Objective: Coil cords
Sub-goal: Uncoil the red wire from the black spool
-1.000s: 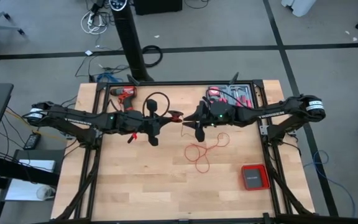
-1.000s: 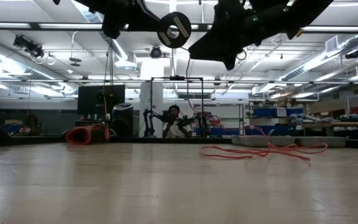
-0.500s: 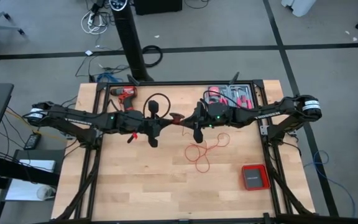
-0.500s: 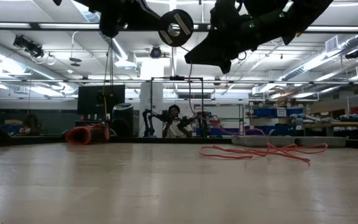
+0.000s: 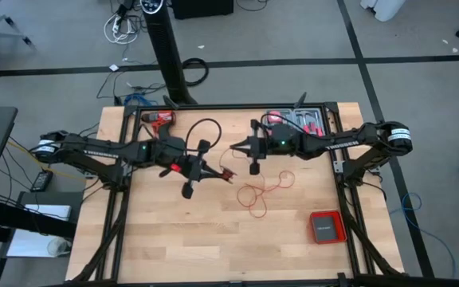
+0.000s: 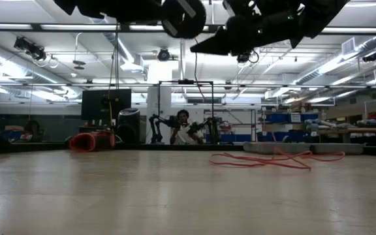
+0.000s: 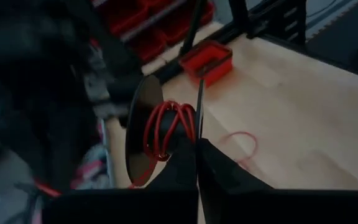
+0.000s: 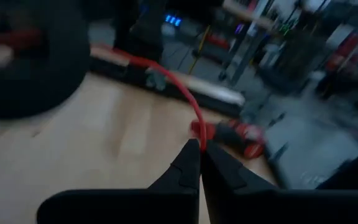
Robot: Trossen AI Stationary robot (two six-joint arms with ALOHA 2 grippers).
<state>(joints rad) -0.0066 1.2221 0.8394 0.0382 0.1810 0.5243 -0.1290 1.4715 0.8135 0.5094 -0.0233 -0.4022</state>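
Note:
A black spool point(image 7: 160, 134) with red cord wound on its hub is held by my shut left gripper point(image 5: 212, 169) above the table's middle; it also shows at the top of the low view point(image 6: 183, 16). My right gripper point(image 5: 234, 149) is shut on the red cord point(image 8: 178, 87) just beyond the spool's far side. The rest of the cord lies in loose loops on the table point(image 5: 257, 191), nearer the right edge, and shows in the low view point(image 6: 266, 158). My left gripper pinches the thin rim of one spool disc point(image 7: 199, 118) between its two fingers, which lie along the disc's plane. The spool is lifted clear of the table. My right gripper pinches the cord point(image 8: 197, 134) between its fingertips. The cord curves away from them toward the spool. The held stretch is clear of the table; the cord's loose end lies on the wood.
A red box point(image 5: 325, 227) stands near the right front of the table. A red drill point(image 5: 159, 119) lies at the far left, and a tray of red tools point(image 5: 297, 122) at the far right. A person point(image 6: 183, 127) sits in the room beyond.
My left gripper has turned at the wrist and carried the spool toward the table's near edge. My right gripper has gone slightly toward the far edge and shut on the cord. The loose loops on the table have drawn in a little from their right end.

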